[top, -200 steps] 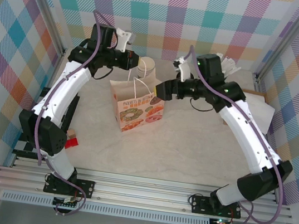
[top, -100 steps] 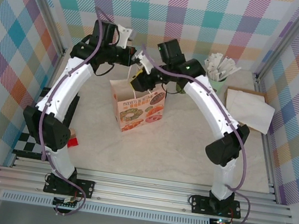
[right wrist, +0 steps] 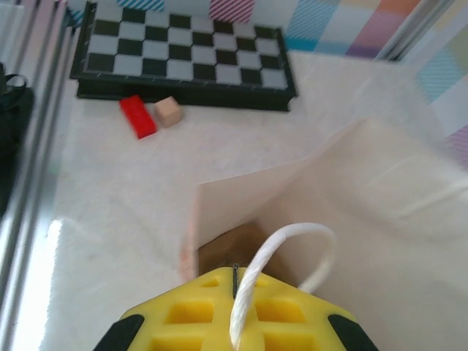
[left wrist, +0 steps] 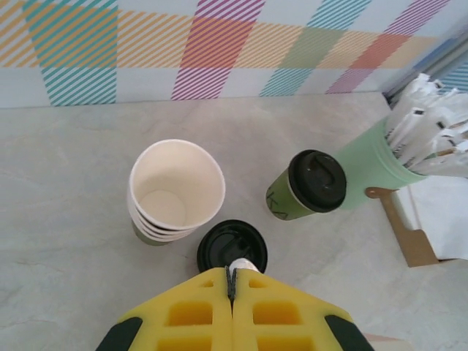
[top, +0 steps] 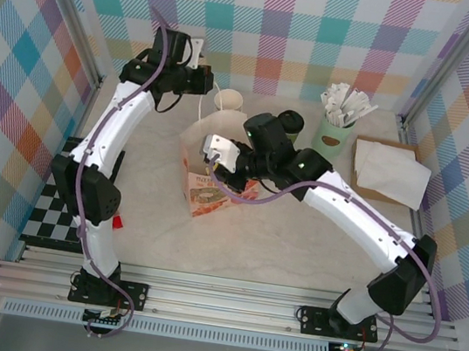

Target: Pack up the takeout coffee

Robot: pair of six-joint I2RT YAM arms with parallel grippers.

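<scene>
Right wrist view: right gripper (right wrist: 234, 272) is clamped on the white cord handle (right wrist: 300, 228) of the cream paper bag (right wrist: 365, 183), whose open mouth lies just beyond. Left gripper (left wrist: 232, 272) is closed too, nothing clearly held. Ahead-right of it stands the takeout coffee (left wrist: 307, 186), a small olive-green paper cup with a round black plastic lid, just beside the mint-green mug (left wrist: 369, 164). Likely light, thin-walled, crushable. Grip mid-wall gently, below the lid.

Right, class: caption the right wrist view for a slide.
Right gripper shut on the white cord handle of the paper bag, its mouth open below.
</scene>
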